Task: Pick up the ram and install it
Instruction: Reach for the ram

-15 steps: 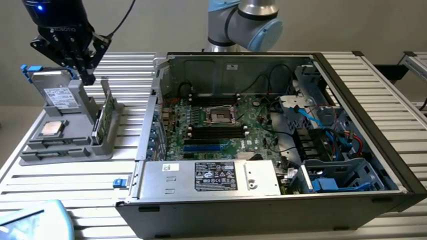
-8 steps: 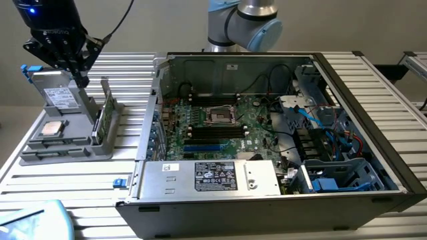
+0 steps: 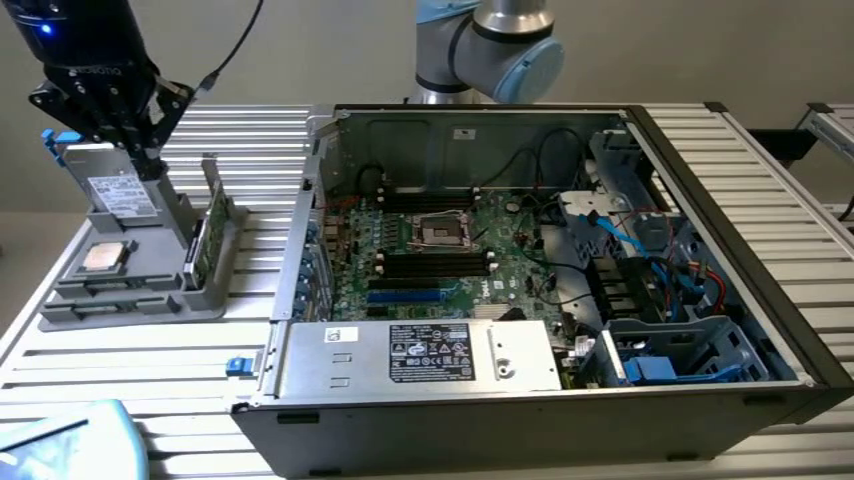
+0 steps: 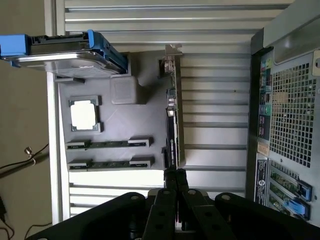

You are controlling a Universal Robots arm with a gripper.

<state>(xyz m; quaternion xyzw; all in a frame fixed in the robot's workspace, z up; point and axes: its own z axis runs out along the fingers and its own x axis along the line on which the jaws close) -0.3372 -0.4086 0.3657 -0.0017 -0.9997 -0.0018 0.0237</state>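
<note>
Nearest us, the gripper (image 4: 175, 173) was pinched shut and empty — the ram (image 4: 109, 143) lay in its tray (image 4: 117, 122), not yet picked, we judged.

Exterior view: high, set back, looking down over the whole table (image 3: 134, 395). Wrist view: close, straight down past the gripper (image 4: 174, 173); both share the grey tray (image 4: 146, 120).

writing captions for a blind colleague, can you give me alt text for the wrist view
The shut claw hangs over a grey tray on a slatted table, holding nothing. In the tray lie two ram sticks, a silver processor chip, a hard drive with blue rails and a card standing on edge; a computer case stands beside it.
</note>
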